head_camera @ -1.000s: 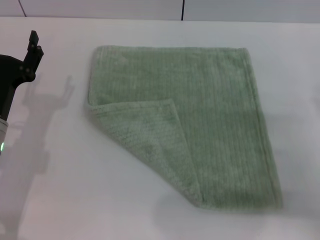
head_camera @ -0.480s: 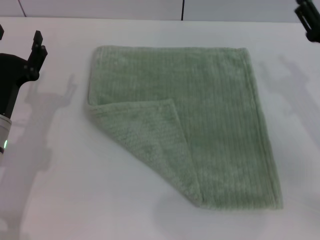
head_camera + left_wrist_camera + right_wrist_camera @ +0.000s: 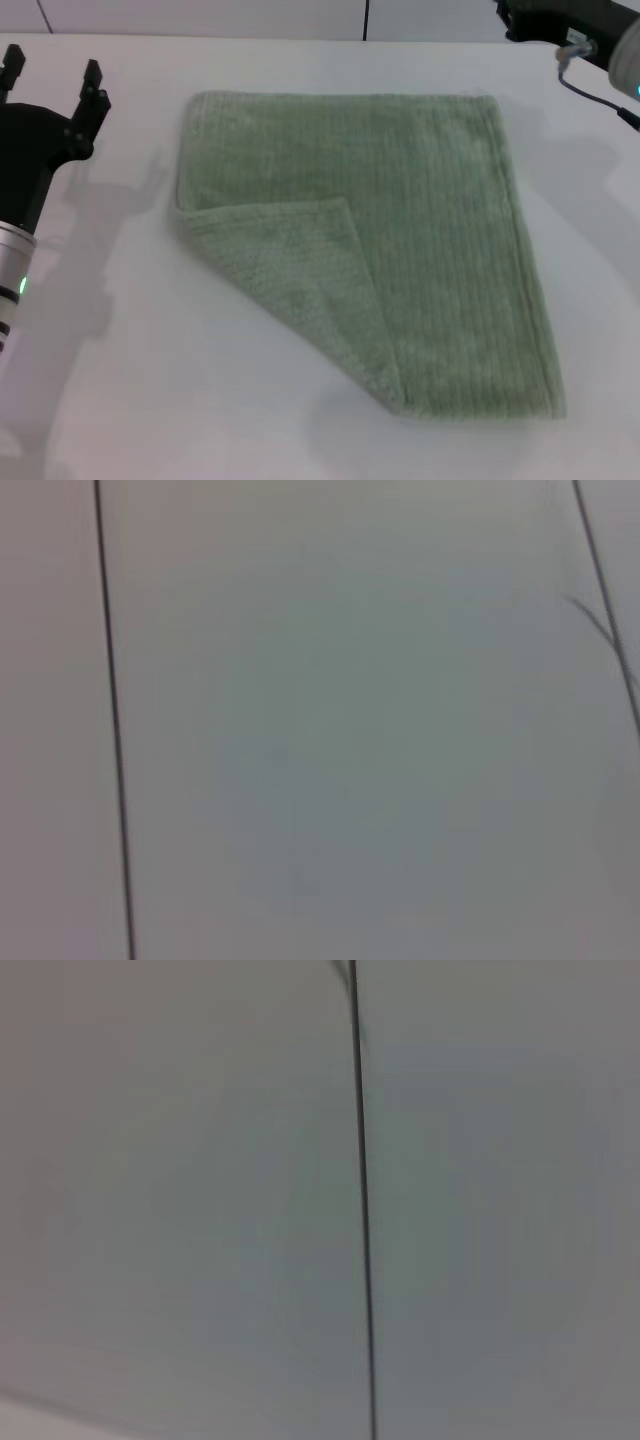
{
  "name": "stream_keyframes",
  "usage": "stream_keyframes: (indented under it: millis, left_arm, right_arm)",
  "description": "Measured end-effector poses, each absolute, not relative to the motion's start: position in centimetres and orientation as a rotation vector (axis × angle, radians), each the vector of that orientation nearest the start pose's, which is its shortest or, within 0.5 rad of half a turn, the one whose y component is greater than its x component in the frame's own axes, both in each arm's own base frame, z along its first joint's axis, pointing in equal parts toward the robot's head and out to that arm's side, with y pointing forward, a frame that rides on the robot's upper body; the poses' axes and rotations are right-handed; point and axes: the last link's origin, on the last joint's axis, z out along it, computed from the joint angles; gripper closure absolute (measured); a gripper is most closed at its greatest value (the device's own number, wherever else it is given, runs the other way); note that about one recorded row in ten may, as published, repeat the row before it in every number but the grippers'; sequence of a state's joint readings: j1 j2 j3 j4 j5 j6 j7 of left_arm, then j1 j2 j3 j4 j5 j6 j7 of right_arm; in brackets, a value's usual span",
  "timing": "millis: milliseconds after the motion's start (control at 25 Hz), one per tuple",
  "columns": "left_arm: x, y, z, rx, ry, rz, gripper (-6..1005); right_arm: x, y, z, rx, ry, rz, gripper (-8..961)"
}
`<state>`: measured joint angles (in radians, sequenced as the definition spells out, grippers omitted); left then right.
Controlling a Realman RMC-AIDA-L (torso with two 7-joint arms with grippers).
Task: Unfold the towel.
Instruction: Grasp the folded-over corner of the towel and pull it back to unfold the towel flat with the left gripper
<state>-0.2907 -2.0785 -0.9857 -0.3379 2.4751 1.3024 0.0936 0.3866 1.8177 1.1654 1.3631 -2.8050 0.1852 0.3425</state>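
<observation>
A: Where was the towel (image 3: pixel 385 245)?

B: Flat in the middle of the white bench (image 3: pixel 120 400), unmoved since the earlier frames. Its near-left corner was folded over onto the cloth, the flap (image 3: pixel 300 285) making a triangle.

A: Left gripper (image 3: pixel 50 72)?

B: Near the bench's far-left corner, above the surface, well apart from the towel. Fingers spread, both tips showing. It had come inward from the left edge over the last second; earlier only one finger showed.

A: Right gripper?

B: Its arm (image 3: pixel 575 25) had reached in further over the far-right corner than half a second before. Fingers out of frame, so I could not tell their state.

A: Wrist cameras?

B: Only blank grey panels with dark seams.
</observation>
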Motion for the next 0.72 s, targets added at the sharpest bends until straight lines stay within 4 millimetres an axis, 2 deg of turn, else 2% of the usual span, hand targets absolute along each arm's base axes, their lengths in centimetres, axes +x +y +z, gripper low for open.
stream_keyframes:
  millis: [200,320,480,720]
  left_arm:
    - [-29.7,30.6,-1.6,-1.594,-0.255,-0.726,216]
    - [-29.0,30.9,-2.0,-1.618,-0.245,-0.746,216]
    - [-28.0,31.5,-2.6,-1.652,-0.259,-0.756,216]
    - [-26.2,32.3,-3.9,-1.752,-0.263,-0.766,216]
  right_arm:
    - [15.1,41.8,1.8,-2.058,0.862,0.213,798]
    - [14.4,42.3,2.0,-2.131,0.926,0.152,955]
    - [14.3,42.3,2.3,-2.184,0.928,0.168,955]
    - [16.0,42.5,2.5,-2.172,0.983,0.159,955]
